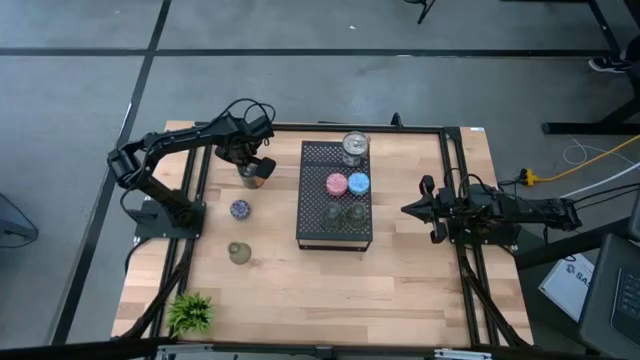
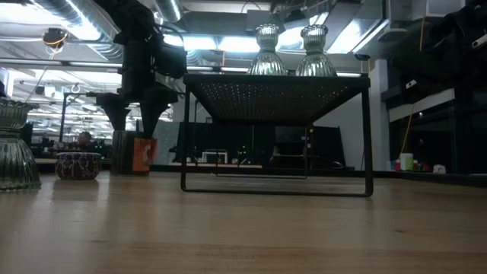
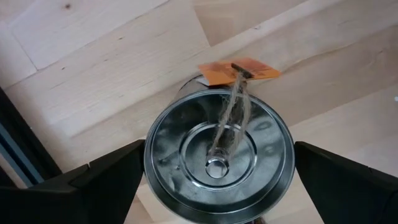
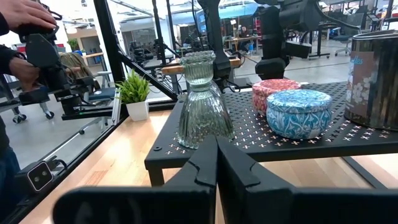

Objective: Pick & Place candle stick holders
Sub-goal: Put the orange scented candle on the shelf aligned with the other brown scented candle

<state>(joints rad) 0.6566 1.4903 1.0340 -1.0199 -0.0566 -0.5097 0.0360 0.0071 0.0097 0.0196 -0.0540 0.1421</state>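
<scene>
Left gripper [image 3: 217, 171], fingers spread wide, straddles an upright silvery holder [image 3: 217, 158] on the table [image 1: 300, 280] left of the tray [image 1: 312, 232]. Right gripper [image 1: 408, 209] waits, fingers together.

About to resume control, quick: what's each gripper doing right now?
Left gripper: open, fingers either side of the silvery tin holder, not closed on it.
Right gripper: shut, empty, waiting beside the black tray.
</scene>
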